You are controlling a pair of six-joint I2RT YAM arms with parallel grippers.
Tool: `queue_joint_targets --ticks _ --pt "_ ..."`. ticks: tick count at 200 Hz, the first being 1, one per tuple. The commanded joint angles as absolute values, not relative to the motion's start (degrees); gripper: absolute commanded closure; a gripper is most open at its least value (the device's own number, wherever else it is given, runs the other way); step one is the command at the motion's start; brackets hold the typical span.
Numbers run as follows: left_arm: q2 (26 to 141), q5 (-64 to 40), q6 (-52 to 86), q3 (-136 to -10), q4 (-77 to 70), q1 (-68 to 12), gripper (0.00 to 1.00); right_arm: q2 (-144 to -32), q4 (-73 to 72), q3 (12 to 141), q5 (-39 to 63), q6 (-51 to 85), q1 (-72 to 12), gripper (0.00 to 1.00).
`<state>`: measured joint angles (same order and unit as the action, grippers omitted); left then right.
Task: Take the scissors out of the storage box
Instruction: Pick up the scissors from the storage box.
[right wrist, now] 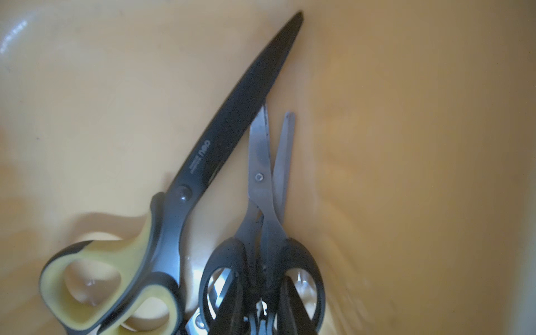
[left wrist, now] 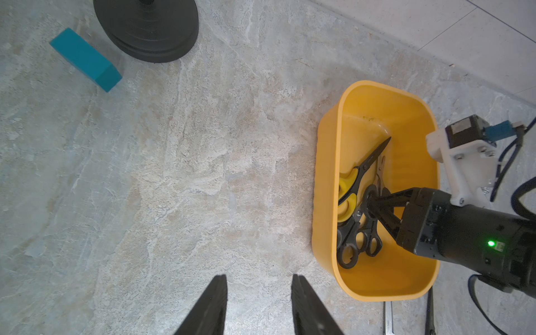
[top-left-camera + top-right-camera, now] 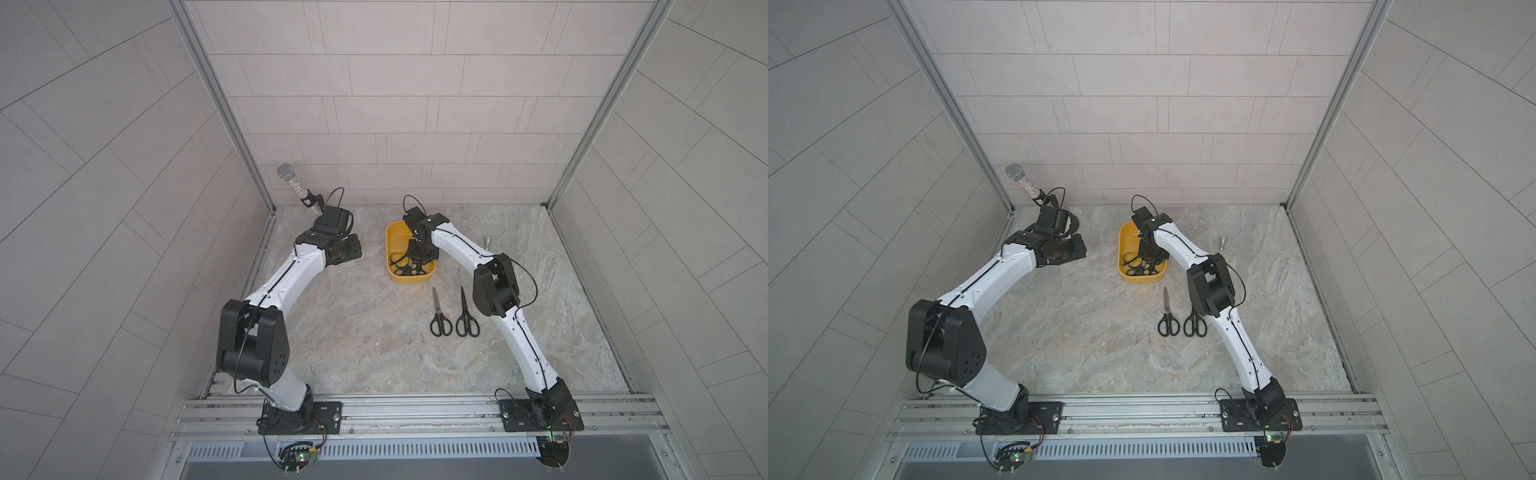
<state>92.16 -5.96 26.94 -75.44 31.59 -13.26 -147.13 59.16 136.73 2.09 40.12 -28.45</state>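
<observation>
The mustard-yellow storage box (image 3: 394, 239) (image 3: 1126, 239) stands at the back middle of the table. Several scissors lie in it: a long black-bladed pair with yellow-and-black handles (image 1: 232, 116) (image 2: 348, 185) and black-handled pairs beside it. My right gripper (image 1: 261, 278) (image 2: 368, 203) reaches down into the box. Its fingers pass through both loops of a silver-bladed black-handled pair (image 1: 261, 179) and are shut on the handles' inner bars. Two more black-handled scissors (image 3: 439, 316) (image 3: 466, 316) lie on the table in front of the box. My left gripper (image 2: 259, 278) hovers open over bare table, left of the box.
A glittery microphone (image 3: 291, 183) stands on a round black base (image 2: 146, 29) in the back left corner. A teal block (image 2: 85, 59) lies next to that base. A small metal piece (image 3: 485, 241) sits right of the box. Tiled walls close in three sides.
</observation>
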Motion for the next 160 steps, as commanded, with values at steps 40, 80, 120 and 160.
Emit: queue_joint_targets --ticks 40,80,120,160 --pt "91.8 -5.58 26.63 -76.12 31.03 -13.06 0.57 -140.61 61.87 137.41 2.01 38.21 -29.53 1.0" --pt "91.92 -5.58 26.82 -76.29 30.93 -13.14 0.58 -137.77 61.36 135.71 2.96 38.39 -30.1 1.0" --pt "91.76 -5.22 26.98 -76.17 30.68 -13.1 0.58 -134.28 63.11 133.46 4.09 38.72 -30.97 1.0" --pt "94.19 -4.91 27.16 -79.31 31.46 -13.22 0.58 -123.91 60.13 120.17 4.13 40.73 -33.62 1.0"
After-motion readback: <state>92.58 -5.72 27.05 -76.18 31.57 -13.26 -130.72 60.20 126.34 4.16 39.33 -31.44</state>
